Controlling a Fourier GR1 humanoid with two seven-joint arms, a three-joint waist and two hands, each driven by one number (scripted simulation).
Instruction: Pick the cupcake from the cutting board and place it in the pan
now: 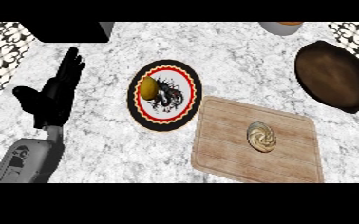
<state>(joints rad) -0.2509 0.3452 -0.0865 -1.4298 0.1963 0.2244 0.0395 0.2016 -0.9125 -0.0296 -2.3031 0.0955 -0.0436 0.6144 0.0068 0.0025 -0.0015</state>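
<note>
Nearest us, at 4 o'clock in the view, the wooden cutting board (224, 156) lies flat. The cupcake (261, 136) stands upright on it, right of the board's middle, swirled top up. Nothing touches it, so we judge the pick not yet begun.

At 9 o'clock our left hand (52, 95) rests released, fingers straight and pointing up, holding nothing, well apart from the board. Our right hand is not in view.

At the centre sits a patterned plate (133, 105) with 1 yellow fruit (148, 88) on its left half; it plays no part.

Farther off, at 2 o'clock, the dark pan (329, 78) lies against the view's right edge, at 1 o'clock from the cupcake and apart from the board. A bowl (280, 27) is cut by the top edge, and a black box (67, 31) sits at 11 o'clock.

To pick well, we would bring the right hand in from 5 o'clock, since cupcake and pan both lie on that side. We would curl around the cupcake's base rather than its soft top, lift straight up, then carry toward 1 o'clock, high enough to pass the pan's rim.
</note>
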